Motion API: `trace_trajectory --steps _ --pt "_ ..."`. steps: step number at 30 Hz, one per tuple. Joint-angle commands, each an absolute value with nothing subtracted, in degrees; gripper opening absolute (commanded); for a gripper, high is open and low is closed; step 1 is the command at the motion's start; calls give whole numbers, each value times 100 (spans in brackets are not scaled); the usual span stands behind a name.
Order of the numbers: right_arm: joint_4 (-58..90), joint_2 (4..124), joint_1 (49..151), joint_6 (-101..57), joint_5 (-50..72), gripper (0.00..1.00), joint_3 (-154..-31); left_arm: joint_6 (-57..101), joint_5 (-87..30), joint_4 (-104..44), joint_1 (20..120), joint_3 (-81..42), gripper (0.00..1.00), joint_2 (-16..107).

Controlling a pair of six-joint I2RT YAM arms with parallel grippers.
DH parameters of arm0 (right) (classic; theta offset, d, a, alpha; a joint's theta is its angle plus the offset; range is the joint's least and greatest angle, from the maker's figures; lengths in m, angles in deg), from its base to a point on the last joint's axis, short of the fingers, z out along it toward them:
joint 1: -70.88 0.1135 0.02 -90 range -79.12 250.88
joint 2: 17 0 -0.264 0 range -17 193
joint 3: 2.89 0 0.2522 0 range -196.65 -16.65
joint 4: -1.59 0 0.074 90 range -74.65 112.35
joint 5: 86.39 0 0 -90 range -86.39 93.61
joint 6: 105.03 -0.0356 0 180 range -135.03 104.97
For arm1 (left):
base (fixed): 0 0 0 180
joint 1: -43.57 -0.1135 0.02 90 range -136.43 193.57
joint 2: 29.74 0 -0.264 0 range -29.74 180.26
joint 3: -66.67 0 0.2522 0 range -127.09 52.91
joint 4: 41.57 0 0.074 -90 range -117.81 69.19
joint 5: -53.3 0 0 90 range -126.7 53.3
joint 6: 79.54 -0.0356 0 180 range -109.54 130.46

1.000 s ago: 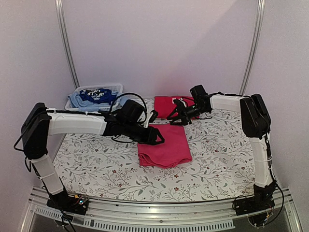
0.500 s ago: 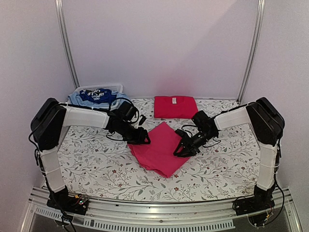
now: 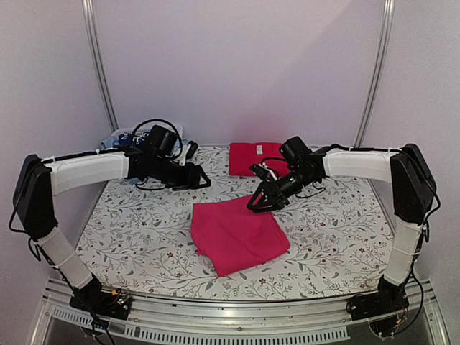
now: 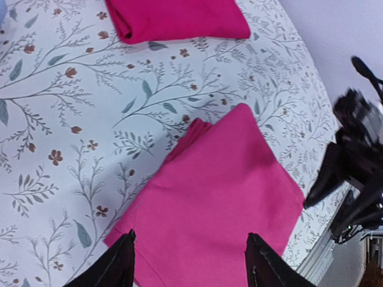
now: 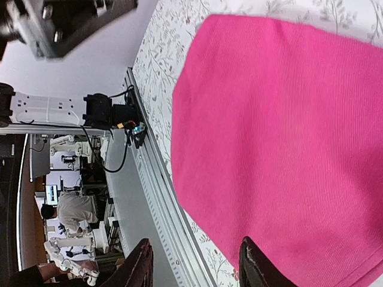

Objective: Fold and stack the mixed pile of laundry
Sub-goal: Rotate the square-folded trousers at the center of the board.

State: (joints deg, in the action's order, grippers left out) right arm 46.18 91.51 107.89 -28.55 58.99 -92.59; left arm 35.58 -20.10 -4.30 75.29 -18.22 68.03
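A folded pink-magenta cloth (image 3: 237, 233) lies flat on the flowered table, near the front middle. It shows in the left wrist view (image 4: 221, 197) and the right wrist view (image 5: 281, 119). A folded red piece (image 3: 259, 158) (image 4: 179, 18) rests at the back of the table. My left gripper (image 3: 200, 180) (image 4: 190, 240) hovers open, back and left of the pink cloth, with nothing between its fingers. My right gripper (image 3: 256, 203) (image 5: 196, 244) hangs open just above the cloth's far right corner, holding nothing. The rest of the laundry pile is mostly hidden behind my left arm.
A white basket (image 3: 115, 139) with blue laundry stands at the back left corner, largely covered by my left arm. The table's metal front rail (image 5: 158, 203) runs close to the pink cloth's near edge. White walls close in the back and sides.
The left gripper has drawn back from the pink cloth. The cloth has turned and now lies flatter, nearer the front.
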Motion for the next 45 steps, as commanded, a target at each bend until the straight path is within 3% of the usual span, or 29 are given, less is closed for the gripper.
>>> trace_trajectory --steps 1,7,12,16,21,25,31,36,40,45 --pt "4503 9834 10769 -2841 5740 48 -10111 4241 -1526 -1312 8266 -781 62 6226" --pt "4597 10813 10655 -2721 5450 48 -10354 5153 -1561 -2190 8650 287 59 6426" --pt "4422 10823 10516 -2581 5222 47 -9157 5091 -1915 -2135 8129 341 58 7079" --pt "4140 10241 10606 -2663 5499 47 -8108 4649 -1897 -1931 7588 -338 58 7720" --pt "4576 9522 10891 -2416 5923 47 -7754 3911 -1908 -1036 7411 -2085 60 8737" --pt "4689 9141 10776 -2291 6351 47 -8242 3559 -2063 -652 7362 -2653 63 8539" --pt "4574 9120 10238 -2743 5794 49 -9396 3842 -2013 -988 7260 -1580 66 7225" --pt "4947 9828 10208 -2520 5780 48 -10042 3938 -1623 -1382 7626 -849 62 6522" --pt "5120 10282 10186 -2267 5507 46 -10250 3831 -1586 -1531 8303 -574 58 6495" --pt "5665 11254 10137 -1862 4301 44 -11189 3929 -1887 -1356 8764 -410 56 7093"
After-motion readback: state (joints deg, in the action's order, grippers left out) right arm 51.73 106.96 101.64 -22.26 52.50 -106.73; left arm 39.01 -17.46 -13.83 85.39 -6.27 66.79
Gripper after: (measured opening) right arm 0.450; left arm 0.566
